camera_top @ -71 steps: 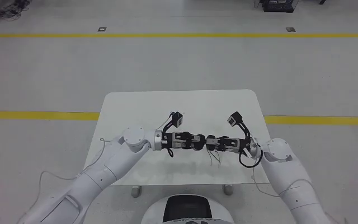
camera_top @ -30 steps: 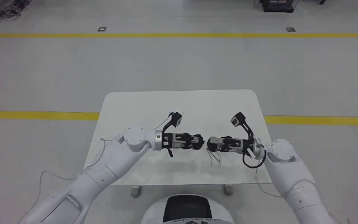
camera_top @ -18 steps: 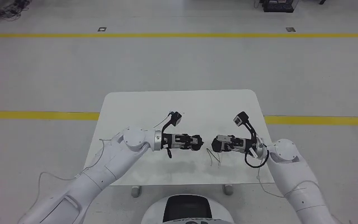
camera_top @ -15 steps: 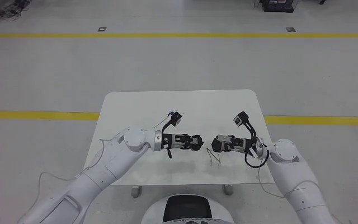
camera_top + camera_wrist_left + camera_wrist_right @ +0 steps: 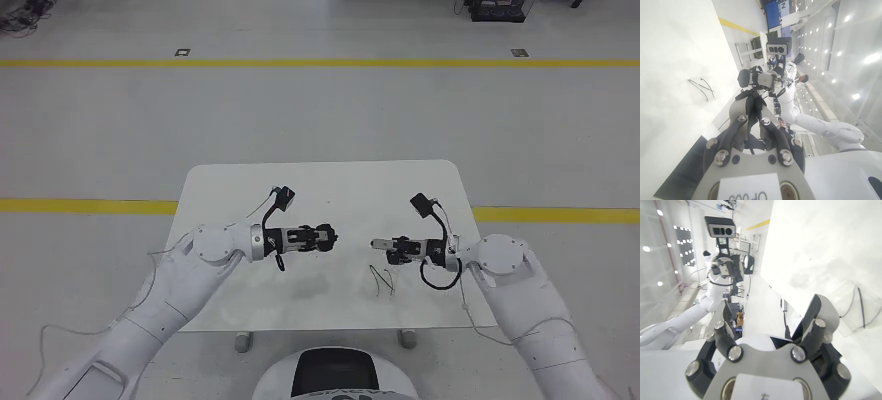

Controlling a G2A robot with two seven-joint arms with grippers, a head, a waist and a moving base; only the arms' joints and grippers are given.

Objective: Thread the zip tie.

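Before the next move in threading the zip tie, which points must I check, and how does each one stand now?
1. Right hand open, nothing between its fingers: ok.
2. Left hand shut: ok.
3. Left hand really grips a tie: cannot tell; something dark sits between its fingers.
4. Zip ties lie on the table, close to the right hand: ok.
5. The two hands are apart, not touching: ok.
6. A tie lined up between the hands for threading: not ok.
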